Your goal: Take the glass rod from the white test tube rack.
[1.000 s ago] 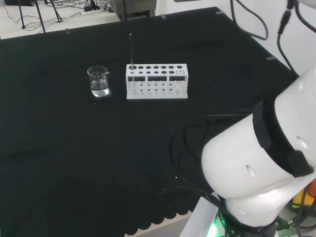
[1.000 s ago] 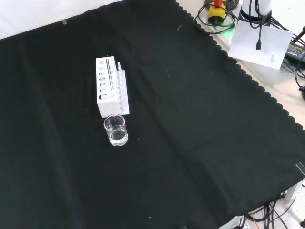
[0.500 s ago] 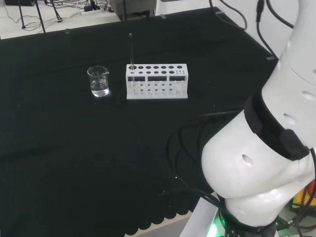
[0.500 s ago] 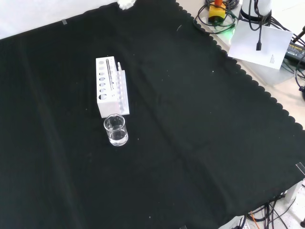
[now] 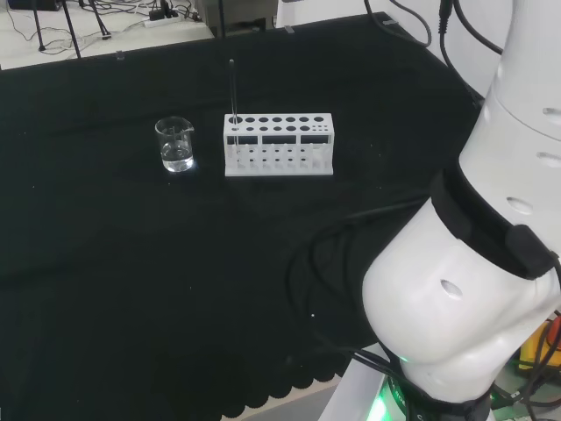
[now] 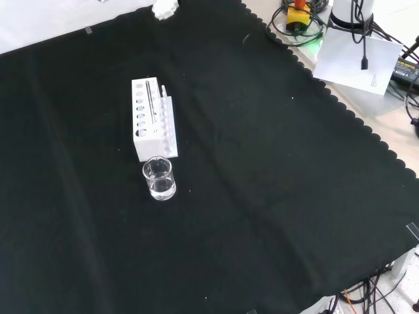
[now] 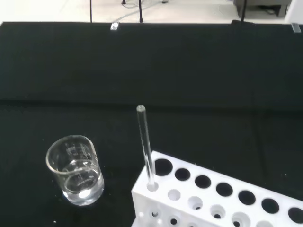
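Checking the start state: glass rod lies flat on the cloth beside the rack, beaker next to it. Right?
Not quite. The glass rod stands upright in a corner hole of the white test tube rack, as the wrist view shows. The beaker does stand beside the rack.

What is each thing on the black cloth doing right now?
Rod: standing upright in the rack's end hole nearest the beaker, untouched.
Rack: standing on the cloth, its other holes empty.
Beaker: upright beside the rack, a little clear liquid inside.

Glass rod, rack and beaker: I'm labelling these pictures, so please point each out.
glass rod [image 7: 144, 142], wrist view, mid shaft.
rack [image 5: 279, 149], head view, front wall.
beaker [image 6: 159, 178], front view, side wall.
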Motion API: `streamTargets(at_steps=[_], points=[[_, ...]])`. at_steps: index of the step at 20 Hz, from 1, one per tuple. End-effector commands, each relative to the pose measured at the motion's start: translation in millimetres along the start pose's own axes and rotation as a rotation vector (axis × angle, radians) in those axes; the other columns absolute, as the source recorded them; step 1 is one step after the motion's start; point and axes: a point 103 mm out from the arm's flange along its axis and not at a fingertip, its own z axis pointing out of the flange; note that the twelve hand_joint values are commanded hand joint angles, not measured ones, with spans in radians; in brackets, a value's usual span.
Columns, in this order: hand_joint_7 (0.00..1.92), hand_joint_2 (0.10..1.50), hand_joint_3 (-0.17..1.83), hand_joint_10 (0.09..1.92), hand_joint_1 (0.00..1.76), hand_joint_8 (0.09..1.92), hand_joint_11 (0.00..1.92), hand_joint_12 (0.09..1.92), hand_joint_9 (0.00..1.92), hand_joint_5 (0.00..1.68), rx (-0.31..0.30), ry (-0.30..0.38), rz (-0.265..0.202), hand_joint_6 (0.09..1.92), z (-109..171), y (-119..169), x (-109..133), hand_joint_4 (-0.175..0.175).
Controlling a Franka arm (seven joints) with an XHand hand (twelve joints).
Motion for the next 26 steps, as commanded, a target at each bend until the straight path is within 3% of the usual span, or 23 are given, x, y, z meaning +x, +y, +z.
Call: streamTargets(at_steps=[1,12,26], points=[[0.04,0.91,0.59,0.90,0.49,0.84,0.00,1.11,0.12,0.05,0.075,0.048,-0.083,0.09,56,-6,22,-0.110],[0.15,0.93,0.59,0.92,0.47,0.91,0.00,1.21,0.24,0.09,0.100,0.042,-0.116,0.09,79,-15,37,-0.122],[0.22,0.94,0.58,0.92,0.43,0.94,0.00,1.33,0.31,0.15,0.140,0.042,-0.123,0.09,120,26,18,-0.134]])
